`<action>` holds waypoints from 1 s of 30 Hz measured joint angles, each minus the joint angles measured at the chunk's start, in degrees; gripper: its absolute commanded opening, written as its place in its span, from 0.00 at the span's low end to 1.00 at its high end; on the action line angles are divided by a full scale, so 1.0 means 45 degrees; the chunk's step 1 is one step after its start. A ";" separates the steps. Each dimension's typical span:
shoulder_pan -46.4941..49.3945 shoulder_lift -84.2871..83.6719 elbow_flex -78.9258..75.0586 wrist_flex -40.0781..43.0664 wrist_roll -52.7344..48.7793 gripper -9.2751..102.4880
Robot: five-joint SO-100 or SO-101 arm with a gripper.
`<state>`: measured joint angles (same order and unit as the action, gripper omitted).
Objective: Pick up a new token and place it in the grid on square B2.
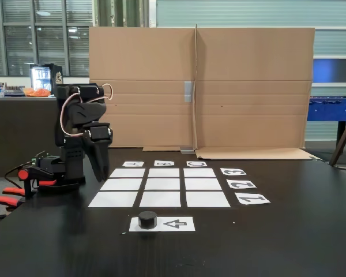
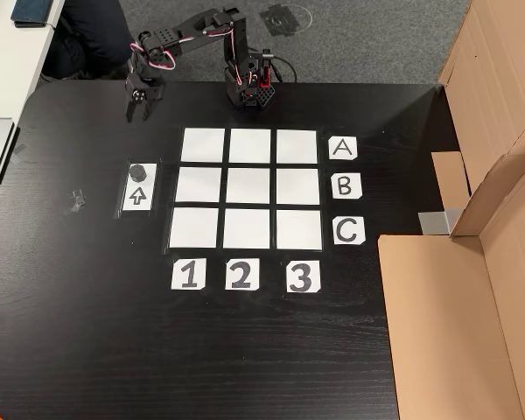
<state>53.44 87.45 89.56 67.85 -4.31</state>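
1. Nine white paper rectangles make up the grid (image 2: 249, 188) near the middle of the black tabletop (image 2: 87, 350); in both fixed views all nine are bare.
2. Square B2 (image 2: 248, 185), the centre rectangle, has nothing on it; it also shows in a fixed view taken from the tabletop's edge (image 1: 164, 184).
3. One black token (image 2: 138, 171) sits on the arrow sheet (image 2: 137, 189), at the end the arrow points to. The sheet lies just outside the grid, on the side opposite the A, B, C labels (image 2: 346, 185). In a fixed view from low down, the token (image 1: 147, 219) is on the sheet (image 1: 162, 224) nearest the tabletop's front edge.
4. The 1, 2, 3 labels (image 2: 241, 276) run along another side of the grid.
5. The gripper (image 2: 139, 115) points down toward the tabletop, close to the far edge as seen from above, apart from the token and the grid. Its fingers look slightly parted and hold nothing.
6. The arm's base (image 2: 249, 87) stands at that same far edge.
7. Brown cardboard panels (image 1: 199, 86) stand along one side of the tabletop.
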 measured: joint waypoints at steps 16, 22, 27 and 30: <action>-0.1328 -0.3516 -0.2793 -0.0117 0.0000 0.27; -0.1602 -0.4336 -0.3594 -0.0117 0.0000 0.27; -0.1895 -0.4883 -0.4121 -0.0117 0.0000 0.27; -0.2070 -0.5195 -0.4395 -0.0117 0.0000 0.27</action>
<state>44.12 64.07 69.79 67.32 -4.31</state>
